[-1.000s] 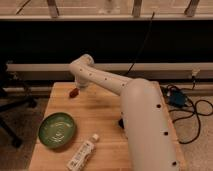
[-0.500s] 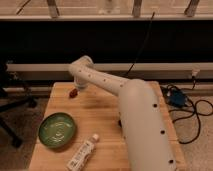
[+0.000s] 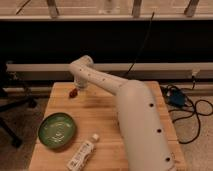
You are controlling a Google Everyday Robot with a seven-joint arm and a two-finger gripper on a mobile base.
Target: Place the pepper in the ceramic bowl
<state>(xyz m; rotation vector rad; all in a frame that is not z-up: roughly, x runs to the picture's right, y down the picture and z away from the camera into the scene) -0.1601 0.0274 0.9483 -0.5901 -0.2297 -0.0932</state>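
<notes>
Glossy dark-red pepper point(image 3: 73, 93) is at the pincer point(image 3: 76, 90), grip unclear; round green ceramic bowl point(image 3: 57, 131) apart.

Gripper point(image 3: 77, 88) sits by the desk's point(image 3: 100, 112) far left corner, largely tucked behind its own wrist. The pepper point(image 3: 73, 93) is only a red speck just under it, and whether the two are touching or apart, can't tell. The arm point(image 3: 137, 115) covers the desk's right side and near right corner, then runs off the bottom edge. The white bottle point(image 3: 83, 154) at the near edge is clipped there too, its label unreadable.
</notes>
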